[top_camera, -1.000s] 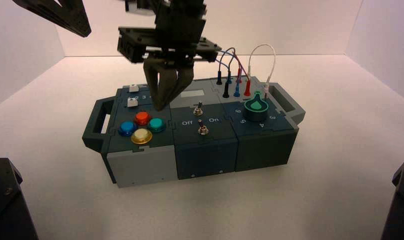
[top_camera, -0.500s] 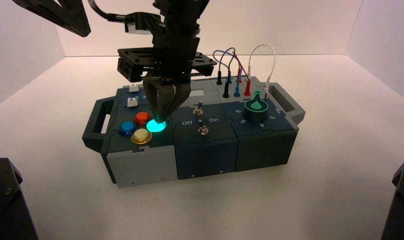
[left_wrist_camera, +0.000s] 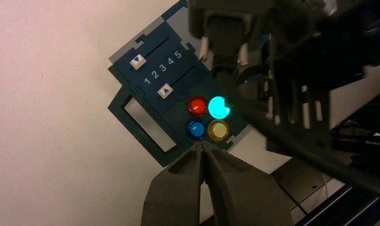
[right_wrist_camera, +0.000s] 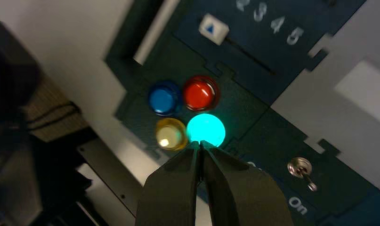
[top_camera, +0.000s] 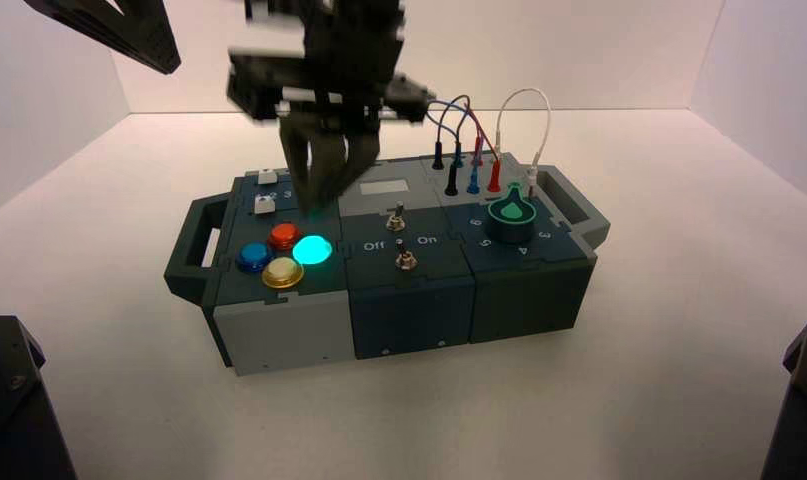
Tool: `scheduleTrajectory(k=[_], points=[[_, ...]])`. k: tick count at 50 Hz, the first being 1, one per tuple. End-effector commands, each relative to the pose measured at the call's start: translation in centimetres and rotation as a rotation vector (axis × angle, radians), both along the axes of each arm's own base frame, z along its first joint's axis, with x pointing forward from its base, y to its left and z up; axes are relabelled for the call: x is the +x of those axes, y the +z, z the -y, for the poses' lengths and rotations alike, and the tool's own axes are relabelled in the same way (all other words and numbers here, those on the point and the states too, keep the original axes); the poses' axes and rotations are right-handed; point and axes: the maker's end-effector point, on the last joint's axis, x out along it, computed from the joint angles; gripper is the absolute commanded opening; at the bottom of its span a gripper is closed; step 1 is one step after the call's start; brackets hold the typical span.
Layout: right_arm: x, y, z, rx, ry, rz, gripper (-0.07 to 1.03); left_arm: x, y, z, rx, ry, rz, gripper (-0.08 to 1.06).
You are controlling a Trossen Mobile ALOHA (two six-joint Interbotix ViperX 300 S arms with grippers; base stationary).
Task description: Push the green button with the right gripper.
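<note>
We see the green button (top_camera: pixel 312 250) glowing bright cyan on the near left part of the box (top_camera: pixel 409 220), to the right of the blue button (top_camera: pixel 255 257), with the red button (top_camera: pixel 284 236) on its far left side and the yellow button (top_camera: pixel 283 272) on its near left side. Our right gripper (top_camera: pixel 324 205) is above the box, over the far side of the lit button; its two fingertips meet, closed together, with nothing held between them. In the high view we see a gap between the tips and the glowing dome. Our left gripper (left_wrist_camera: pixel 200 143) waits off at the far left, above the surface, its fingers also closed together and holding nothing. Right of the buttons, we see two toggle switches (right_wrist_camera: pixel 300 167) by the lettering "On".
</note>
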Motion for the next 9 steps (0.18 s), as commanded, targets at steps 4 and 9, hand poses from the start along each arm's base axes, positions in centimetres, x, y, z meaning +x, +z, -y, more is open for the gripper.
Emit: scheduleTrajectory(k=[4, 9], points=[[0.35, 2.1, -0.62, 0.059, -0.018, 0.036, -0.03, 0.2, 0.73, 0.19, -0.003, -0.011, 0.014, -0.03], [0.41, 1.99, -0.63, 0.062, -0.02, 0.04, -0.03, 0.19, 0.84, 0.19, -0.005, -0.012, 0.016, -0.03]])
